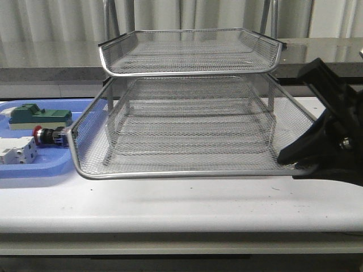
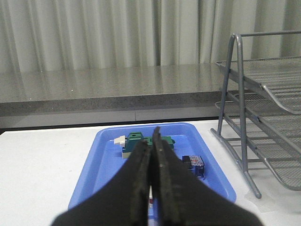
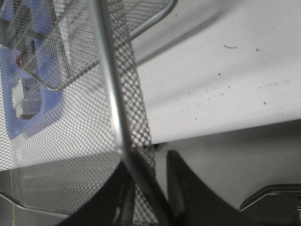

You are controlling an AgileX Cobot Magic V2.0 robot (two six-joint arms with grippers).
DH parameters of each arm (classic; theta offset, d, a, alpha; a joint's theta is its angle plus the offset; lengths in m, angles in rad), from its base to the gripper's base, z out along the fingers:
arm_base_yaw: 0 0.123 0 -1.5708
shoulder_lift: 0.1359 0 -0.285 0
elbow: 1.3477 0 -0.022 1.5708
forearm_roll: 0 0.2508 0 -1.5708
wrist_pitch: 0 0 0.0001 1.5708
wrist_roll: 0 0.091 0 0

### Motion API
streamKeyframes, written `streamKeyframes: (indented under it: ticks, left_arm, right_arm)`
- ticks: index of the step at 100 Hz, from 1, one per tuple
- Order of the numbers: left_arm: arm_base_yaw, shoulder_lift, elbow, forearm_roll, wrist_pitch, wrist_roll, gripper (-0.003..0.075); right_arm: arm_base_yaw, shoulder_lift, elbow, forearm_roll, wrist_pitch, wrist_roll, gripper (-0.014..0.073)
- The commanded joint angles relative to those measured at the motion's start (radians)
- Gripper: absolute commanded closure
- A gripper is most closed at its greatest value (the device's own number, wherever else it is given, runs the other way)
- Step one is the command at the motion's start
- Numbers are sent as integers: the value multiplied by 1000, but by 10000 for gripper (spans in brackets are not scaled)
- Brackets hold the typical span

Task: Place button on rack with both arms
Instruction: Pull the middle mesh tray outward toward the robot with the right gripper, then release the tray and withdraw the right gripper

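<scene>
The button point(image 1: 50, 135), red cap to the left, lies in the blue tray beside the rack's point(image 1: 187, 122) lower left rim. In the left wrist view only its blue-black rear block point(image 2: 194, 165) shows; the cap is behind my fingers. My left gripper point(image 2: 154, 136) is shut and empty, held above the tray's near part, and it is out of the front view. My right gripper point(image 1: 293, 161) is at the lower tier's front right corner. Its jaws are closed on the rack's mesh wall and rim point(image 3: 123, 136), one finger inside and one outside point(image 3: 178, 183).
The blue tray point(image 1: 39, 170) lies left of the rack and also holds a green block point(image 1: 35, 115) and a white terminal block point(image 1: 18, 153). A grey counter ledge point(image 1: 51, 73) and curtains run behind the white table point(image 1: 181, 204).
</scene>
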Motion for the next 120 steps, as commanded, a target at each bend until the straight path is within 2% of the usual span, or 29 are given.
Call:
streamKeyframes:
  ticks: [1, 11, 16, 21, 65, 96, 103, 110, 120]
  left_arm:
    - [4, -31, 43, -2, -71, -8, 740]
    - [4, -31, 43, -2, -71, -8, 740]
    - [4, -31, 43, -2, -71, -8, 740]
    - [4, -31, 43, -2, -71, -8, 740]
    - [4, -31, 43, -2, -71, -8, 740]
    - [4, -31, 43, -2, -71, -8, 740]
    - [4, -31, 43, -2, -71, -8, 740]
    - [4, -31, 43, -2, -71, -8, 740]
    - [4, -31, 43, -2, -71, -8, 740]
  right_arm:
    - [-4, -31, 22, -105, -106, -33, 389]
    - [-4, -56, 22, -115, -106, -33, 202]
    - [-4, -72, 22, -127, -108, -33, 130]
    - [-4, -91, 22, -137, -110, -33, 93]
    - [-21, -261, 14, -229, -118, -33, 93]
    - [-154, -373, -58, -252, 28, -14, 93]
    - [-197, -394, -90, -321, 69, 29, 93]
    - [-244, -404, -135, -443, 124, 102, 93]
    - [-319, -413, -225, -703, 241, 260, 93]
